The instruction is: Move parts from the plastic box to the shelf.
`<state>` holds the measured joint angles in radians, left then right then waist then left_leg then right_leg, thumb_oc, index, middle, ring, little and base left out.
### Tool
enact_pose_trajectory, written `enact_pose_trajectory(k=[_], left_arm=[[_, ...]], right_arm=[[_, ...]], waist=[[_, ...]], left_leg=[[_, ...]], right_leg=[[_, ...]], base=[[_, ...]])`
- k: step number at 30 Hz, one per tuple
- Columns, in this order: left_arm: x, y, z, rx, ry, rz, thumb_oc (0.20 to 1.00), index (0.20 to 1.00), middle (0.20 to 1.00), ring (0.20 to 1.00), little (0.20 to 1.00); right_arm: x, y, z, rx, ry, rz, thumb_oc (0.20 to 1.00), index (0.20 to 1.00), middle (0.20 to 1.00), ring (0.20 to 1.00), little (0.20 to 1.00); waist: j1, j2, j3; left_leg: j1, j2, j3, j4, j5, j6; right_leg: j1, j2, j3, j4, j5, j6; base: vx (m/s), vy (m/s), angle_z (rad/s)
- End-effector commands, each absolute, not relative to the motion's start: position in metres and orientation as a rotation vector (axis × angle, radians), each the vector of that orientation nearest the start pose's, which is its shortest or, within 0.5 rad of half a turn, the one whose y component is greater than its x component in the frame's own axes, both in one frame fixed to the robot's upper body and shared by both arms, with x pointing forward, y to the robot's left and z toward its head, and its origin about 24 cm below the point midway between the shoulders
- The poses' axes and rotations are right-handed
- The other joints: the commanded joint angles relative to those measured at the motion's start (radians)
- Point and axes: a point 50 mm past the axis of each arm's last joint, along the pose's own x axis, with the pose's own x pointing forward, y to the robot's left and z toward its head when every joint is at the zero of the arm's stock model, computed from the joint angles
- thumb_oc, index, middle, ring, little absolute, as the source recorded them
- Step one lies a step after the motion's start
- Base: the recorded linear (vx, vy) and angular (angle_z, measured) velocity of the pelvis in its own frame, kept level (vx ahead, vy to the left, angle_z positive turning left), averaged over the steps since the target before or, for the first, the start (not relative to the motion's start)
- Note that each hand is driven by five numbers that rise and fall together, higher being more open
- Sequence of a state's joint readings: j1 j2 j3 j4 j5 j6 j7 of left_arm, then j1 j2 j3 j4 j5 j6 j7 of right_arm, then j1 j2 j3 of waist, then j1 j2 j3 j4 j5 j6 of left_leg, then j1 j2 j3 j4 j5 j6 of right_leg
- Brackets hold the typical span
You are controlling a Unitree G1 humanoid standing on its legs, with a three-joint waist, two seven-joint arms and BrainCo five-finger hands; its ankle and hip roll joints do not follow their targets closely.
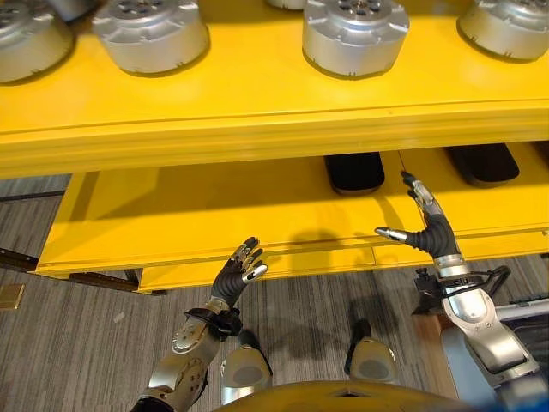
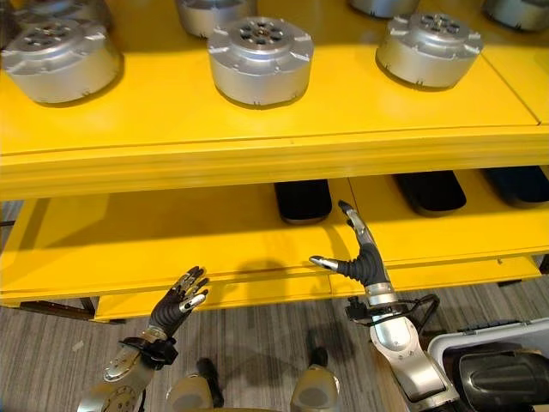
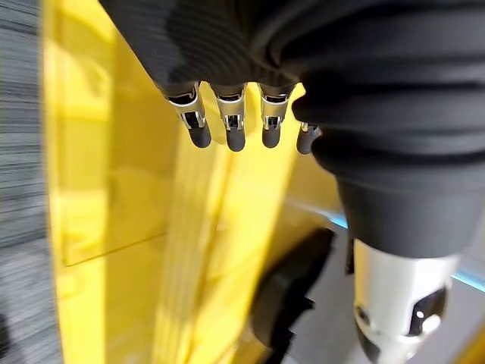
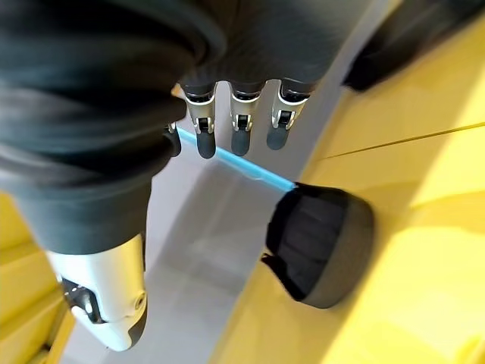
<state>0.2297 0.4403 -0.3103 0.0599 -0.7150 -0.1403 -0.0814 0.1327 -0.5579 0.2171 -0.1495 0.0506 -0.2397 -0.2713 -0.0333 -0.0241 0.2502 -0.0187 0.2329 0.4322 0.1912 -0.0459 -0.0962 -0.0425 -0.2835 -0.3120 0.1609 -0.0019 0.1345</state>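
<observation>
We see bright overhead light. The upper shelf (image 1: 257, 94) shades the lower shelf (image 1: 214, 215); glare sits on the silver parts (image 2: 260, 58). Both wrist views are soft, the background blurred.

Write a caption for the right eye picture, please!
Both open hands, left hand and right hand, are by the lower yellow shelf, which holds black bins.
</observation>
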Motion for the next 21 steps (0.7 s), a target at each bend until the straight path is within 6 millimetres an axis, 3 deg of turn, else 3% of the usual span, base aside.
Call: enact_pose_trajectory(k=[1, 5, 10, 14, 16, 18, 20, 21], left_arm=[[0.202, 0.18, 0.012, -0.27, 0.15, -0.242, 1.0, 1.0, 1.0, 1.0, 1.0], [0.198, 0.184, 0.018, -0.306, 0.135, -0.262, 1.0, 1.0, 1.0, 1.0, 1.0], [0.199, 0.18, 0.018, -0.171, 0.133, -0.36, 1.0, 1.0, 1.0, 1.0, 1.0], [0.199, 0.173, 0.016, -0.118, 0.148, -0.462, 1.0, 1.0, 1.0, 1.0, 1.0], [0.196, 0.173, 0.013, -0.116, 0.147, -0.458, 1.0, 1.0, 1.0, 1.0, 1.0], [0.196, 0.175, 0.012, -0.071, 0.136, -0.449, 1.0, 1.0, 1.0, 1.0, 1.0], [0.197, 0.177, 0.013, -0.033, 0.121, -0.455, 1.0, 1.0, 1.0, 1.0, 1.0], [0.196, 0.18, 0.014, -0.038, 0.116, -0.455, 1.0, 1.0, 1.0, 1.0, 1.0]], right_arm=[[0.233, -0.193, 0.102, -0.374, -0.368, 0.017, 1.0, 1.0, 1.0, 1.0, 1.0], [0.231, -0.196, 0.099, -0.37, -0.341, -0.029, 1.0, 1.0, 1.0, 1.0, 1.0], [0.234, -0.2, 0.09, -0.358, -0.303, -0.086, 1.0, 1.0, 1.0, 1.0, 1.0], [0.233, -0.212, 0.081, -0.476, -0.272, -0.146, 1.0, 1.0, 1.0, 1.0, 1.0], [0.237, -0.211, 0.088, -0.605, -0.353, -0.136, 1.0, 1.0, 1.0, 1.0, 1.0], [0.24, -0.211, 0.093, -0.604, -0.381, -0.14, 1.0, 1.0, 1.0, 1.0, 1.0], [0.239, -0.213, 0.093, -0.59, -0.373, -0.148, 1.0, 1.0, 1.0, 1.0, 1.0], [0.237, -0.216, 0.091, -0.565, -0.355, -0.143, 1.0, 1.0, 1.0, 1.0, 1.0]], waist=[[0.015, 0.004, 0.048], [0.03, -0.004, 0.052], [0.035, -0.018, 0.069], [0.013, -0.021, 0.09], [0.022, -0.024, 0.099], [0.024, -0.024, 0.104], [0.021, -0.022, 0.099], [0.027, -0.011, 0.088]], left_leg=[[0.039, -0.011, 0.008, 0.031, -0.031, 0.055], [0.037, -0.04, 0.004, 0.042, -0.052, 0.077], [0.02, -0.065, 0.016, 0.065, -0.079, 0.104], [0.031, -0.093, 0.035, 0.062, -0.12, 0.117], [0.047, -0.097, 0.064, 0.037, -0.118, 0.114], [0.051, -0.107, 0.067, 0.012, -0.114, 0.119], [0.042, -0.109, 0.06, 0.008, -0.11, 0.133], [0.038, -0.104, 0.056, -0.008, -0.089, 0.143]], right_leg=[[0.014, 0.021, 0.004, 0.048, -0.034, 0.012], [0.011, -0.002, 0.004, 0.04, -0.009, 0.037], [-0.005, -0.048, 0.002, 0.043, 0.039, 0.056], [-0.032, -0.084, 0.008, 0.047, 0.082, 0.085], [-0.045, -0.09, -0.038, 0.038, 0.114, 0.094], [-0.068, -0.098, -0.036, 0.071, 0.144, 0.102], [-0.071, -0.088, -0.011, 0.131, 0.108, 0.094], [-0.054, -0.074, -0.013, 0.2, 0.057, 0.07]], base=[[-0.06, 0.204, 0.01], [-0.08, 0.161, 0.04], [-0.12, 0.157, 0.12], [-0.03, 0.236, 0.04], [-0.04, 0.139, -0.17], [-0.1, 0.069, -0.75], [-0.04, 0.03, -0.59], [0.0, 0.0, 0.0]])
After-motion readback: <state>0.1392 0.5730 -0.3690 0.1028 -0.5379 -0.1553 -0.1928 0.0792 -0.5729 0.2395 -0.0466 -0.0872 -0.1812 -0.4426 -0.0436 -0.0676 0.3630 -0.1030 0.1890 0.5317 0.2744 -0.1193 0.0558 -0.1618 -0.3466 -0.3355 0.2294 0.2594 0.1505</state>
